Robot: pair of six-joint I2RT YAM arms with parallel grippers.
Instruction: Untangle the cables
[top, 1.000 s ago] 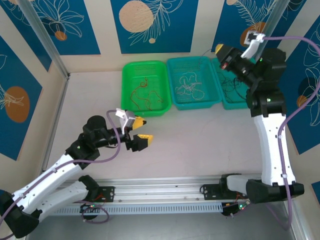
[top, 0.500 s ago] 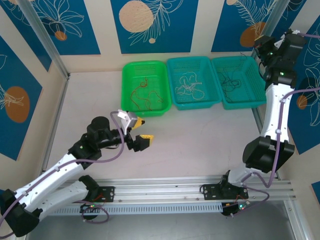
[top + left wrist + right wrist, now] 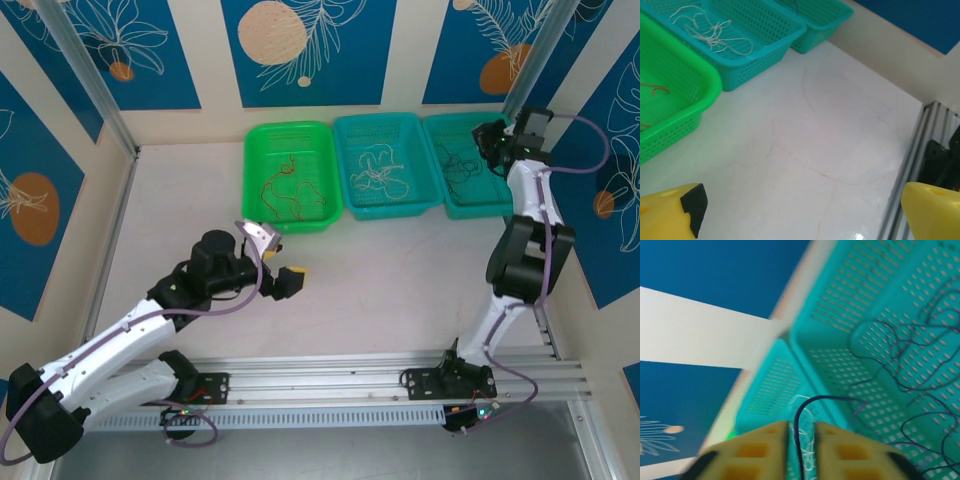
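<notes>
The cables lie sorted in three baskets at the table's back. Reddish-brown cables (image 3: 285,190) are in the green basket (image 3: 250,150), pale cables (image 3: 380,172) (image 3: 715,35) in the middle teal basket (image 3: 340,150), and dark purple cables (image 3: 462,165) (image 3: 920,340) in the right teal basket (image 3: 480,205). My right gripper (image 3: 487,140) (image 3: 801,455) hovers over that right basket. Its jaws are slightly parted, and one dark purple cable (image 3: 799,430) runs loosely through the gap. My left gripper (image 3: 288,280) (image 3: 802,220) is wide open over bare tabletop, with nothing between its fingers.
The aluminium rail (image 3: 330,375) (image 3: 920,145) runs along the near edge. Blue-patterned walls close the back and both sides, and a slanted metal post (image 3: 95,85) stands at the far left. The green basket's corner (image 3: 705,95) lies ahead of the left gripper.
The right arm swung out to the far right, then came down over the right teal basket, and its jaws parted. The left gripper opened a little wider and shifted slightly.
</notes>
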